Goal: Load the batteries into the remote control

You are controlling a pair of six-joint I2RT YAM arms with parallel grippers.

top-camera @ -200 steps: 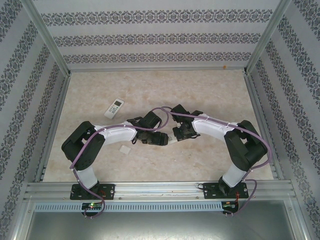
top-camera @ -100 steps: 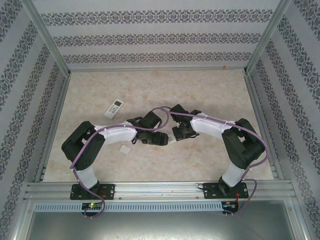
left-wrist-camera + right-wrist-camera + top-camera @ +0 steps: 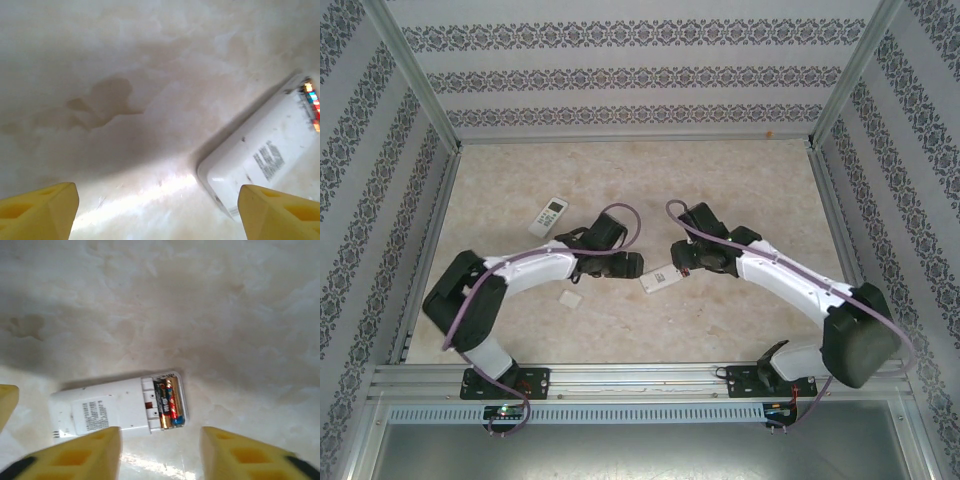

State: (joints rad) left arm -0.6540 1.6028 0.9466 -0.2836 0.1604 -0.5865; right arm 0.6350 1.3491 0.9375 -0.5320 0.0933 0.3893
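The white remote control (image 3: 115, 410) lies back-up on the marble table, its battery compartment uncovered. Two batteries (image 3: 169, 402), one dark and gold, one red and gold with a blue end, sit side by side inside it. My right gripper (image 3: 160, 455) hovers open just above the remote, touching nothing. In the left wrist view the remote (image 3: 270, 160) lies to the right, its coloured batteries (image 3: 311, 100) at the far end, and my left gripper (image 3: 160, 215) is open over bare table. From above, the remote (image 3: 660, 279) lies between the left gripper (image 3: 632, 266) and the right gripper (image 3: 682, 262).
A second white remote (image 3: 550, 215) lies at the back left. A small white battery cover (image 3: 571, 298) rests near the left arm. Metal frame rails (image 3: 620, 375) and patterned walls enclose the table.
The right gripper has opened and let go of the remote, which now lies on the table. Both grippers drew apart, the left opening a little wider. The right elbow swung out right.
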